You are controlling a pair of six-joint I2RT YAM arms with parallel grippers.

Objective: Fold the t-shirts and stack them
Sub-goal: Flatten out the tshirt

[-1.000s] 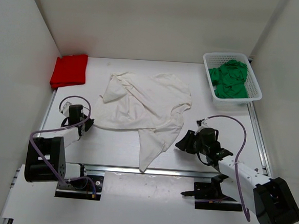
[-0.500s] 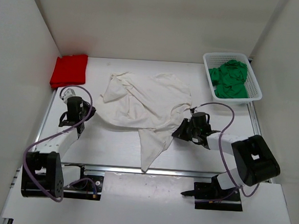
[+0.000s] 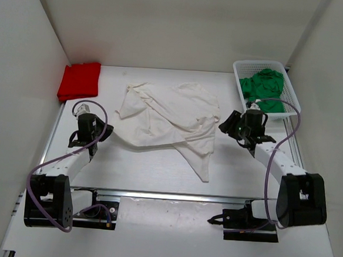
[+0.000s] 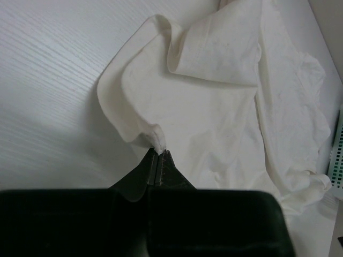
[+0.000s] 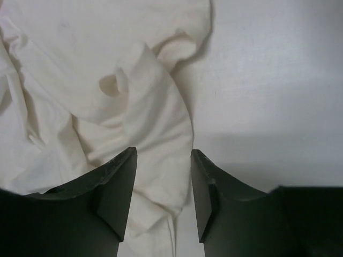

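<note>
The white table (image 3: 127,166) shows a faint grain up close. On it the left gripper (image 4: 159,155) is pinched tight on a small fold at the left edge of the white shirt (image 3: 166,119). At the shirt's right edge the right gripper (image 5: 163,155) hangs with its jaws partly open above the hem, gripping nothing; I cannot tell whether its fingers touch the cloth. The white shirt lies rumpled mid-table. Beyond it to the left sits the folded red shirt (image 3: 79,81). Beyond it to the right, the green shirt (image 3: 262,91) is bunched in a mesh basket (image 3: 294,102), partly hidden by the right arm. Plain white walls (image 3: 167,22) close in three sides.
</note>
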